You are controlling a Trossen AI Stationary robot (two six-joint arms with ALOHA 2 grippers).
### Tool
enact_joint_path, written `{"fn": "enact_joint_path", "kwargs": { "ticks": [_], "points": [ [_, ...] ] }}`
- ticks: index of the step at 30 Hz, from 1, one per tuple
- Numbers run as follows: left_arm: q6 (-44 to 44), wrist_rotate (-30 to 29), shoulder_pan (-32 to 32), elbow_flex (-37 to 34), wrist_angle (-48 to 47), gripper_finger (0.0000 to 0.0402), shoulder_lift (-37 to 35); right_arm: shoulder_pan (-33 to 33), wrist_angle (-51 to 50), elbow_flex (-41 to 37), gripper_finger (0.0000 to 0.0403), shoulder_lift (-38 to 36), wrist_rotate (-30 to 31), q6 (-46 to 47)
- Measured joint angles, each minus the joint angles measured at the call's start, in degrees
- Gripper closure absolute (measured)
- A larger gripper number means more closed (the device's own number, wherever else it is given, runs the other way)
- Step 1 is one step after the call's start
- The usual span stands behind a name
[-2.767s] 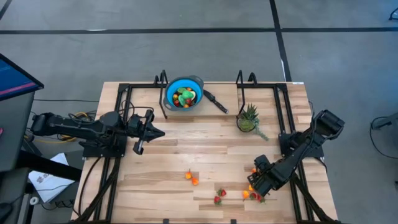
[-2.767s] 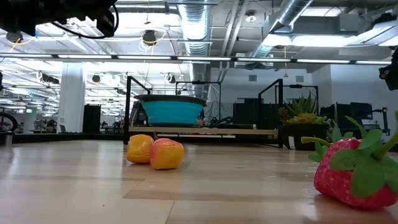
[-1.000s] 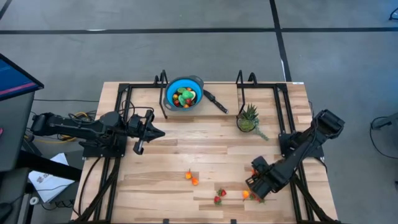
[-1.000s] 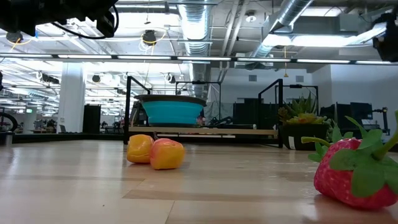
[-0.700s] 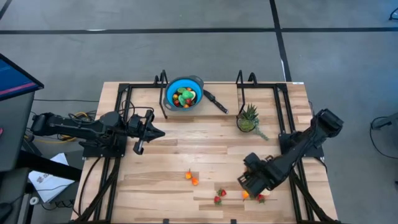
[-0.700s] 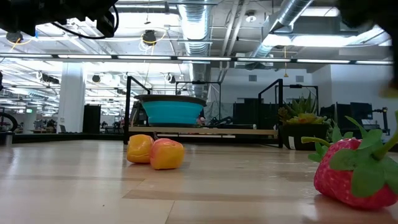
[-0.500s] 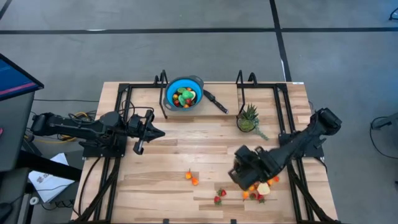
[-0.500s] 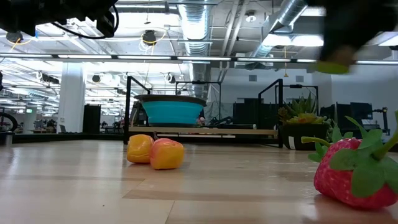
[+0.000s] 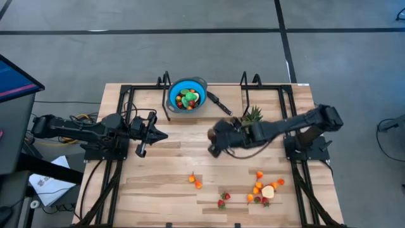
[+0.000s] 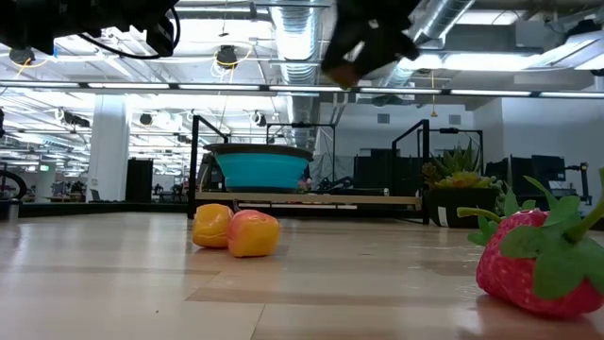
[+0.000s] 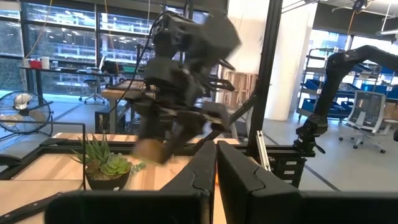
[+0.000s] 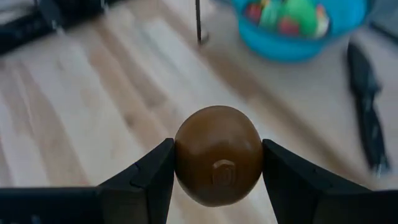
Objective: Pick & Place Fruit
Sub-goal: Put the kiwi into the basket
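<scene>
My right gripper [image 9: 214,140] hangs above the table's middle, between the plant and the blue bowl [image 9: 173,96], shut on a brown kiwi [image 12: 217,163]. The bowl at the far edge holds several green, red and orange fruits [image 9: 188,98]. Loose fruit lies on the wood near the front: two orange pieces [image 9: 195,182], two strawberries [image 9: 223,200] and a cluster of several pieces [image 9: 263,190]. My left gripper [image 9: 163,135] waits shut at the table's left, pointing level toward the middle. My right gripper pinches the kiwi by its two opposite sides [image 12: 184,163] between its two fingers [image 12: 149,173]. The fingers come from the table's right, slanting down. The kiwi is lifted clear of the table.
A spiky green plant in a pot [image 9: 252,120] stands just right of my right gripper. A black knife-like tool [image 9: 220,103] lies right of the bowl. Black frame rails [image 9: 130,101] run along the far and side edges. Bare wood lies between the grippers.
My right gripper has risen from the fruit cluster at the near right and swung toward the far edge and left, to the table's middle near the bowl, rolling as it went. It carries the kiwi along, lifted clear. The cluster it covered shows again.
</scene>
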Motion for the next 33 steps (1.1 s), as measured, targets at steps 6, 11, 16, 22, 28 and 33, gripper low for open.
{"fn": "enact_joint_path", "kwargs": {
  "ticks": [6,11,16,22,28,33],
  "points": [
    [0.00,0.01,-0.01,0.00,0.00,0.0393,0.01,-7.21,11.60,0.00,0.0205,0.00,-0.03,-12.63],
    [0.00,0.01,-0.01,0.01,0.00,0.0393,0.00,-11.94,18.53,0.00,0.0207,0.00,-0.27,-18.93],
    [0.00,0.00,-0.01,0.00,0.02,0.0393,-0.01,-15.70,24.65,0.14,0.0206,1.20,-1.49,-22.74],
    [0.00,0.00,-0.02,0.02,0.05,0.0393,0.01,-18.48,31.16,-0.08,0.0208,6.75,-3.04,-26.27],
    [0.00,0.02,0.21,-0.02,-0.21,0.0393,0.42,-22.28,35.28,2.93,0.0207,13.28,-3.15,-26.29],
    [0.00,0.00,0.20,-0.02,-0.06,0.0393,0.75,-24.49,34.54,6.15,0.0202,17.83,-3.39,-26.57]
  ]
}}
